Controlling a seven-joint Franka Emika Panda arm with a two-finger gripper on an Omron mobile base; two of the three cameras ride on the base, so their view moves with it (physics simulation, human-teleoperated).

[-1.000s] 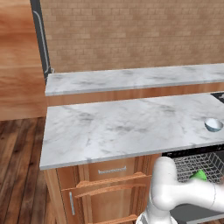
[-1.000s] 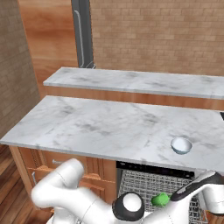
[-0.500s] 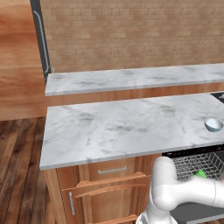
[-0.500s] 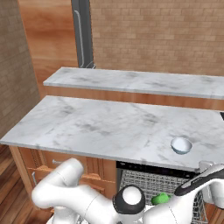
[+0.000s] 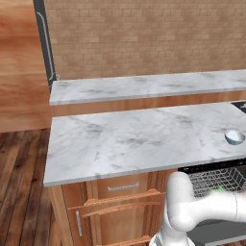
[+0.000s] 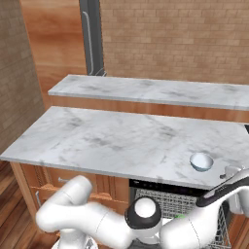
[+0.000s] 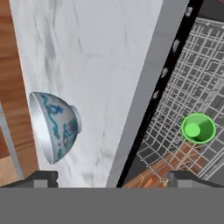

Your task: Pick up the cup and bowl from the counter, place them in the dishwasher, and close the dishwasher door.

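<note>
The pale blue-patterned bowl sits on the marble counter near its front right edge. The green cup lies in the grey wire rack of the open dishwasher, under the black control strip. I can partly make out the dishwasher door panel behind my arm. My gripper is open and holds nothing. It hangs over the counter's edge, with the bowl to one side and the cup to the other.
A narrower marble ledge runs behind the counter below a brick wall. Wooden drawer fronts lie left of the dishwasher. A dark tall column stands at the back left. Wooden floor lies to the left.
My hand has risen from over the rack to the level of the counter's edge, still open. The cup stays in the rack and the bowl has not moved.
</note>
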